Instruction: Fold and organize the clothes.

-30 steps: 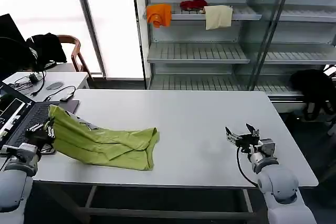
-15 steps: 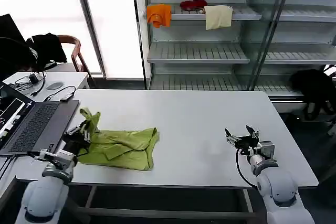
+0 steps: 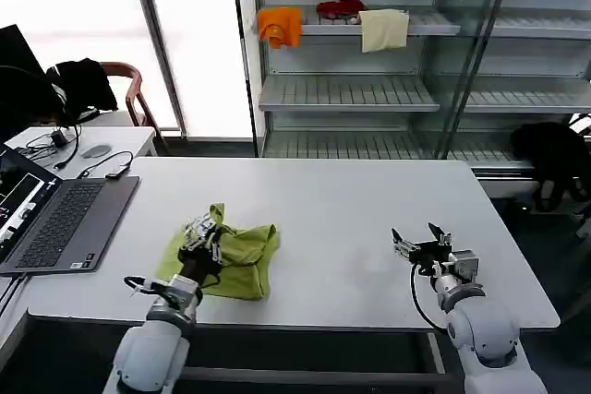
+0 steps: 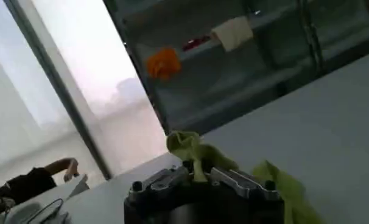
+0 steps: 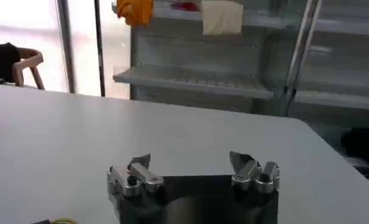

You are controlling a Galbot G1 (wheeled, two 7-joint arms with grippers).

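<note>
Both arms are clad in rounded, pale grey shells with bulbous joints. A thin black cable loops beside each wrist. The left claw [image 3: 201,235] and right claw [image 3: 417,244] are dark metal, their fingers [image 5: 131,176] silver-grey, angular and fixed with small round screws onto a black block-shaped base.

The left gripper [image 3: 205,233] covers part of the lime T-shirt [image 3: 242,256], so its printed side cannot be made out (folds hide the rest). At the frame's left edge the laptop [image 3: 51,225] is cut off, screen mostly lost.
</note>
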